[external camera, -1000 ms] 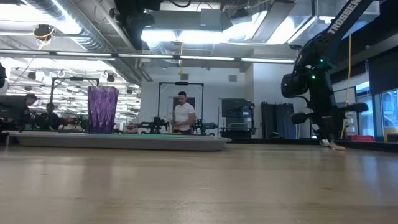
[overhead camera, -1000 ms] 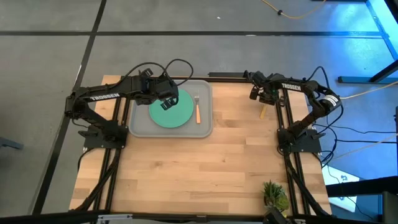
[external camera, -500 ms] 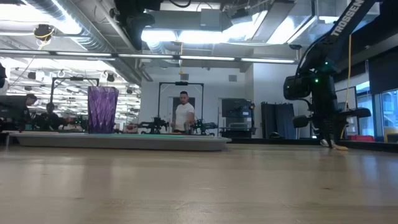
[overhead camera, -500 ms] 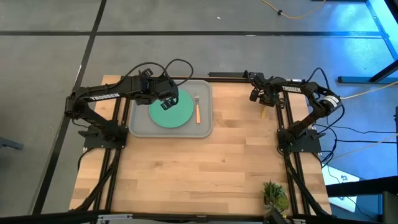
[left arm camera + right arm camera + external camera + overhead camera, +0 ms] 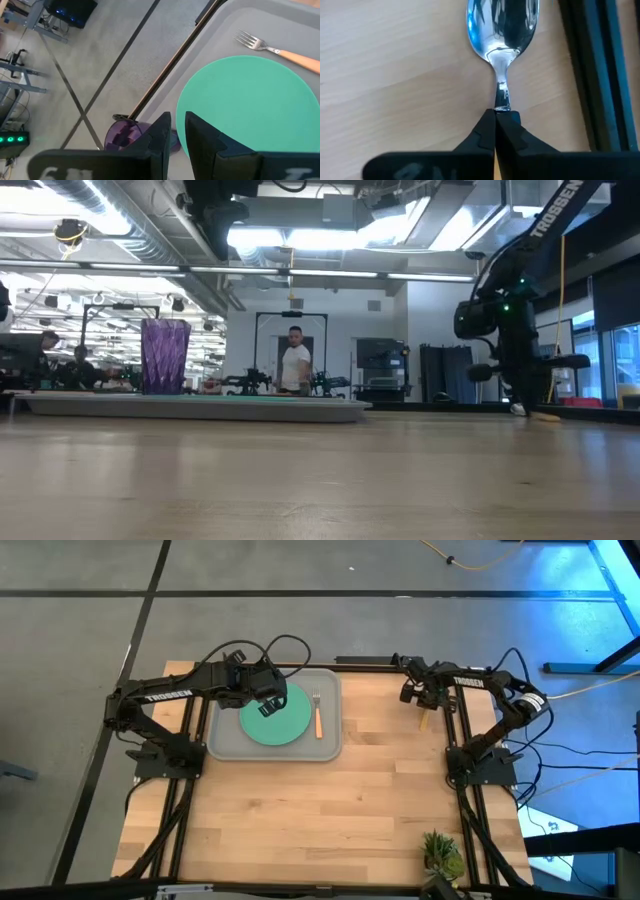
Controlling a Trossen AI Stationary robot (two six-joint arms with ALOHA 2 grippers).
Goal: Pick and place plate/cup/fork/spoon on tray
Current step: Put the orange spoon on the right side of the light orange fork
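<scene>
The right hand [image 5: 495,116] is pinched shut on the spoon [image 5: 502,30] at its neck, the bowl lying on the table [image 5: 395,75] ahead.

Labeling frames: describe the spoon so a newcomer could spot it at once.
Look at the wooden table, far edge on the right arm's side, outside the grey tray. The spoon lies there, its neck pinched in the shut right gripper. Unlike the fork on the tray, it has an oval bowl.
</scene>
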